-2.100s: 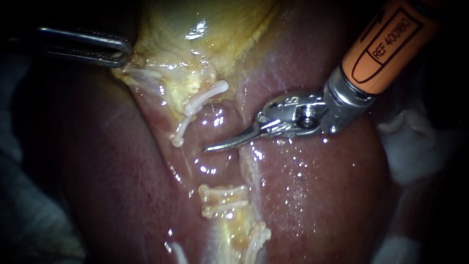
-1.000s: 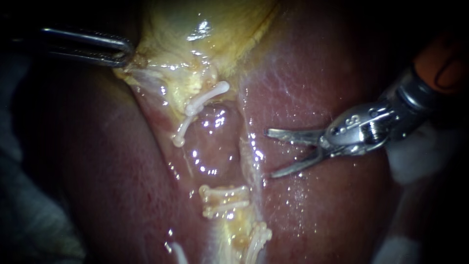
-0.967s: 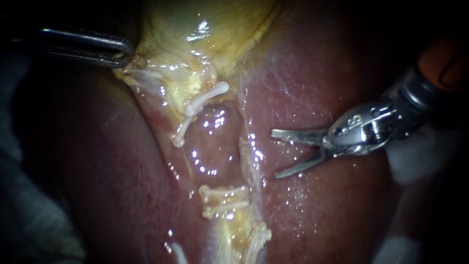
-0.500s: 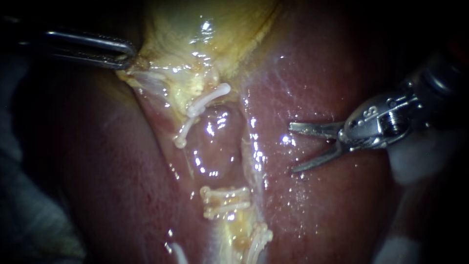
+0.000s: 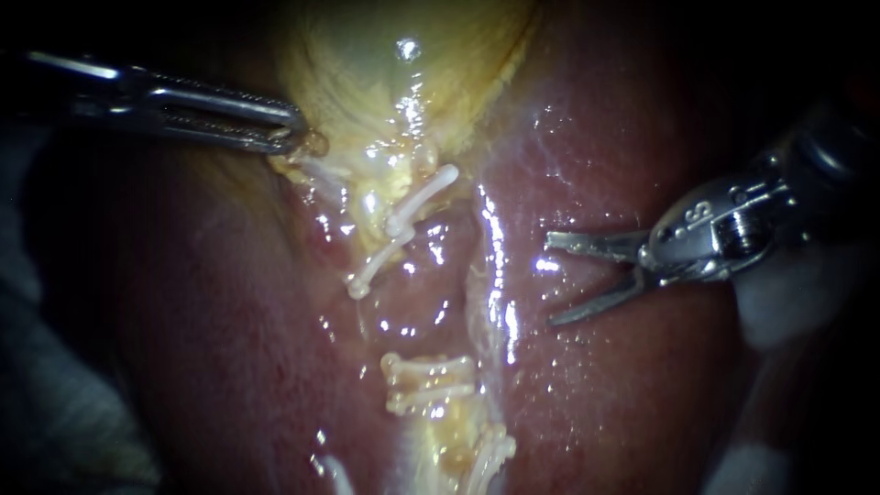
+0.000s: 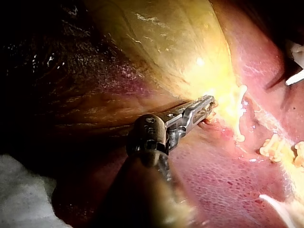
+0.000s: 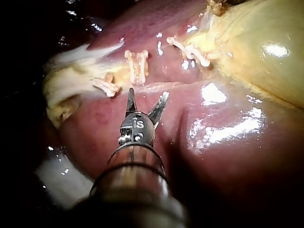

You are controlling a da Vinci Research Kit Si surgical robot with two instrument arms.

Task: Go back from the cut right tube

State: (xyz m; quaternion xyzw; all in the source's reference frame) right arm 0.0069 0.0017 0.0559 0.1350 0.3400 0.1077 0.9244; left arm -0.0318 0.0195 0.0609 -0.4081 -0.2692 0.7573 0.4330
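The yellow gallbladder [image 5: 403,73] lies at the top, on the red liver [image 5: 623,385]. My left instrument [image 5: 291,136] is shut on the gallbladder's lower edge; the left wrist view shows its jaws [image 6: 208,105] clamped on that yellow rim. Two white clips [image 5: 417,197] sit on the upper tube stump. More white clips [image 5: 429,380] sit on the lower stump, with a bare gap between the two sets. My right instrument [image 5: 550,280] hovers over the liver to the right of that gap, its thin blades open and empty. The right wrist view shows these blades [image 7: 147,97] spread short of the clips [image 7: 137,64].
White gauze lies at the right edge [image 5: 779,302] behind the right instrument and at the lower left [image 5: 55,431]. A pale strand of tissue [image 5: 484,302] runs down between the clips and the blades. A further clip [image 5: 486,454] sits low on the yellow stump.
My right instrument has drawn back to the right from the gap between the clips, and its blades went from shut to open. My left instrument has pulled the gallbladder edge and upper clips rightward.
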